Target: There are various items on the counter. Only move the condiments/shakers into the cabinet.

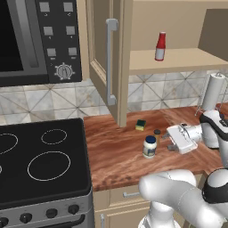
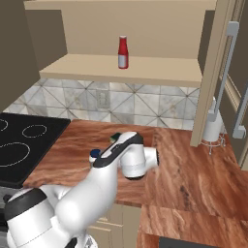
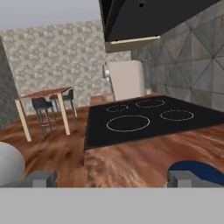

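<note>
The red squeeze bottle point(image 1: 160, 46) point(image 2: 122, 52) stands on the shelf of the open cabinet point(image 1: 187, 60) point(image 2: 160, 70). On the counter point(image 1: 116, 156) are the white jar with a blue lid point(image 1: 149, 146), the small tan shaker point(image 1: 157, 133) and the green-and-yellow sponge point(image 1: 140, 125). My gripper point(image 1: 168, 141) lies low over the counter, pointing left at the jar, open and holding nothing. In the hand view the gripper point(image 3: 111, 179) has the jar's blue lid point(image 3: 197, 170) just beyond its right fingertip point(image 3: 181, 178). In the right base view my arm hides most of the jar point(image 2: 95, 154).
The cabinet door point(image 1: 100, 53) hangs open over the counter's left part, its grey handle point(image 1: 111, 62) facing me. A paper towel roll point(image 1: 213, 91) point(image 2: 213, 127) stands at the back right. The black stovetop point(image 1: 40, 160) point(image 3: 144, 118) borders the counter on the left.
</note>
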